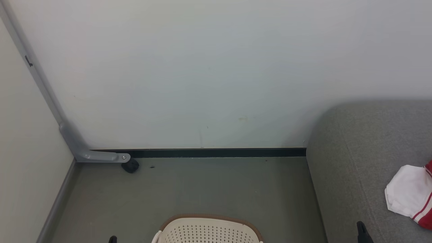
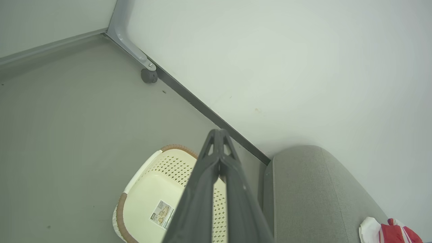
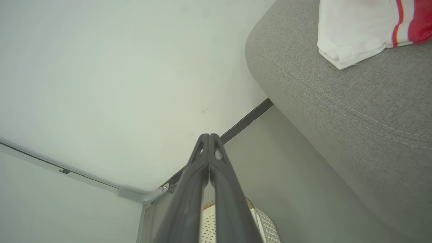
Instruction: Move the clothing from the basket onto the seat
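Note:
The cream perforated basket (image 1: 209, 217) with a brown rim stands on the floor at the bottom middle of the head view. In the left wrist view the visible inside of the basket (image 2: 145, 199) is bare apart from a paper label. Red-and-white clothing (image 1: 410, 192) lies on the grey seat (image 1: 354, 158) at the right, also visible as clothing (image 3: 354, 30) on the seat (image 3: 337, 101). My left gripper (image 2: 219, 133) is shut and empty above the basket. My right gripper (image 3: 209, 136) is shut and empty beside the seat's edge. Their tips, left gripper (image 1: 112, 239) and right gripper (image 1: 361, 231), peek in at the bottom.
A pale wall with a dark baseboard (image 1: 216, 153) runs behind the basket. A grey metal bracket (image 1: 98, 156) with a black foot (image 1: 130, 165) sits in the left corner. Grey-green floor (image 1: 202, 185) lies between wall, basket and seat.

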You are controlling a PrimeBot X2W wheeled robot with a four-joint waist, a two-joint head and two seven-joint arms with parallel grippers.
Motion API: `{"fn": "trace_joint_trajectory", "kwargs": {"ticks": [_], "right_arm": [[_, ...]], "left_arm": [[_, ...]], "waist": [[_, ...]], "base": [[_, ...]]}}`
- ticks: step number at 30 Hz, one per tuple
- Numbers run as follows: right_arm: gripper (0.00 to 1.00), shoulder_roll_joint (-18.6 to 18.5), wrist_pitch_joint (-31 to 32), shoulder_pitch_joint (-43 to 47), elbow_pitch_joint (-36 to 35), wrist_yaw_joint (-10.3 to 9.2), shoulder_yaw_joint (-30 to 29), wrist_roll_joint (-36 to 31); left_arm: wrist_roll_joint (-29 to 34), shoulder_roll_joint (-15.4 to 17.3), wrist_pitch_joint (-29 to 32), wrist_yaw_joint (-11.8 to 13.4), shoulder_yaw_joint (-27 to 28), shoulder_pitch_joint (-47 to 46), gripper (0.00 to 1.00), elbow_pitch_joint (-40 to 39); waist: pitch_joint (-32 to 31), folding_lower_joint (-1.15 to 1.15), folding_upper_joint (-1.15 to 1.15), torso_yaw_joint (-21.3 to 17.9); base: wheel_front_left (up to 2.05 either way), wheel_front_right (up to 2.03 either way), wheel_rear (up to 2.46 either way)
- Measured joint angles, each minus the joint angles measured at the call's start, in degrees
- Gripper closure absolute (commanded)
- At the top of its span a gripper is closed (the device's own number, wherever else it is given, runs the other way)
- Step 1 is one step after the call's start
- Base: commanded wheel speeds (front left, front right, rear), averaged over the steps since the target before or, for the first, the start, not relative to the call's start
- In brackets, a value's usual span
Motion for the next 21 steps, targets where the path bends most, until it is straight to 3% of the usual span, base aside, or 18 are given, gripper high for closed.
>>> {"fn": "trace_joint_trajectory", "kwargs": {"ticks": [21], "right_arm": [[1.00, 0.12, 4.36, -2.19, 0.22, 0.56, -3.13, 16.97]], "left_arm": [[-14.80, -0.32, 4.35, -1.00, 2.69, -2.23, 1.00, -1.91]], "waist": [[0.90, 0.00, 0.00, -0.33]], "base": [[0.00, 0.00, 0.00]]}}
